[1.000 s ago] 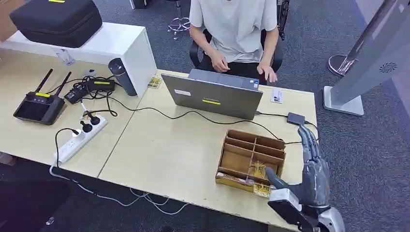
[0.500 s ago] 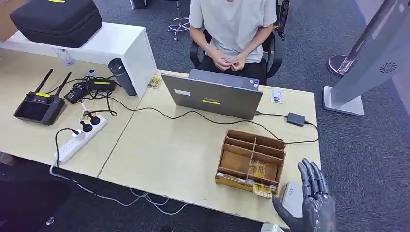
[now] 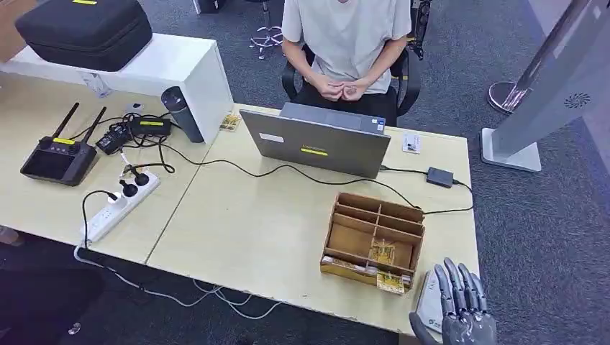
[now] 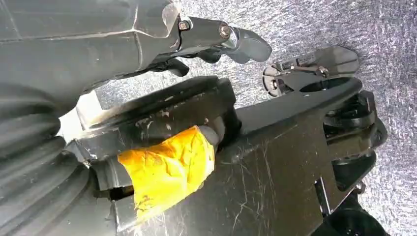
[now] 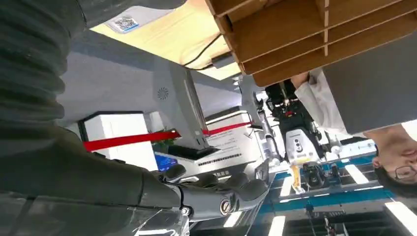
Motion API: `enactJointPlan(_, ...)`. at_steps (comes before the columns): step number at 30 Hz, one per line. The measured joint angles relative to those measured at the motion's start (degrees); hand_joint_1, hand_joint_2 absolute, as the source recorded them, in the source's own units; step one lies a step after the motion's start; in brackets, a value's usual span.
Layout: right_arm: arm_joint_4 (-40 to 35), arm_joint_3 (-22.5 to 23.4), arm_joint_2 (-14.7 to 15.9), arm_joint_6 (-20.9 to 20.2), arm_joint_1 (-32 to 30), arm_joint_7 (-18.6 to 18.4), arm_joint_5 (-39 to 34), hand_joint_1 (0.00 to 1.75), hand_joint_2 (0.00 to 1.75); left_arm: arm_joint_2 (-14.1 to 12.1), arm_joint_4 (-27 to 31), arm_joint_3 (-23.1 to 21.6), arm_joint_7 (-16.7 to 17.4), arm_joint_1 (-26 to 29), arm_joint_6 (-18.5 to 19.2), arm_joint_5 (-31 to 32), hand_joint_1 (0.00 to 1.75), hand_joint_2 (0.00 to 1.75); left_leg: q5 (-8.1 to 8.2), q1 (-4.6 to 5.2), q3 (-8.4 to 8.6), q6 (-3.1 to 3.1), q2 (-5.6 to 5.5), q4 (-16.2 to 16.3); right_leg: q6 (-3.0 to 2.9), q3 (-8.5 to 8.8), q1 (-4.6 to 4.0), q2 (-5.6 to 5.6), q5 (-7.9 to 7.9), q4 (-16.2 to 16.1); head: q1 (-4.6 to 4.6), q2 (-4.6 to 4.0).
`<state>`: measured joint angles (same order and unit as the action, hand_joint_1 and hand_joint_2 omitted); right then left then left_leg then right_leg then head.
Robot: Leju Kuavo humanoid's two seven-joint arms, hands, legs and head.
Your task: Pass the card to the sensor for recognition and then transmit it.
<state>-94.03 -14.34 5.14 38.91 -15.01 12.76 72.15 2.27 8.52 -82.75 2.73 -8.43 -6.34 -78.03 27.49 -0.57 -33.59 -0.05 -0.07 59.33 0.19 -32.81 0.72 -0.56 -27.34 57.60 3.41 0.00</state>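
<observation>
Our right hand [image 3: 460, 313] rises at the near right corner of the wooden table [image 3: 266, 230], fingers [image 3: 454, 282] pointing up and slightly spread, thumb out to the side. Beside and partly behind that hand is a pale grey-white flat box, lying on the table at its near right corner. The thumb lies beside its lower corner, but we don't hold it. In the right wrist view, the same flat box appears on the table with a small square code printed on it.

Our left hand [image 4: 196, 37] hangs over grey carpet, its fingers curled in loosely with nothing in them.

Just beside the flat box, on the table, sits a wooden divided box [image 3: 374, 237] with small yellowish packets in its near compartments. Further away along the far right edge lies a small dark power adapter [image 3: 439, 177], its cable running back across the table. Left of it stands an open grey laptop [image 3: 316, 144]. Behind the laptop a person [image 3: 349, 43] in a light shirt sits in a chair with both hands clasped together.

On the left half of the table lie a white power strip [image 3: 119, 205] and a black remote controller [image 3: 57, 154] with two antennas.
</observation>
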Motion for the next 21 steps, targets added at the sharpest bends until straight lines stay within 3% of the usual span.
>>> enactJointPlan(5,0.7,0.4,-0.2,0.0,-1.0,1.8,0.4,0.00,1.75,-0.2,0.0,0.0,0.1,0.0,0.0,0.0,0.00,1.75,0.00,0.00,0.00,0.00,0.01,0.0,0.00,0.00,0.00,0.01,0.00,0.0,0.00,0.00)
enactJointPlan(13,3.5,0.7,-3.1,0.0,-1.0,6.0,3.7,0.00,1.75,-0.2,0.0,0.0,0.2,0.0,0.0,0.3,0.00,1.75,0.00,-0.01,0.01,-0.01,0.02,0.0,0.00,0.01,0.00,0.03,0.00,0.0,0.00,0.00)
enactJointPlan(21,7.2,0.7,-6.7,0.0,1.5,6.4,7.7,0.00,1.75,-0.2,0.0,0.0,0.2,-0.1,0.1,0.4,0.00,1.75,-0.02,-0.01,0.03,-0.02,0.06,0.0,0.00,0.03,0.00,0.03,0.00,0.0,-0.02,0.00)
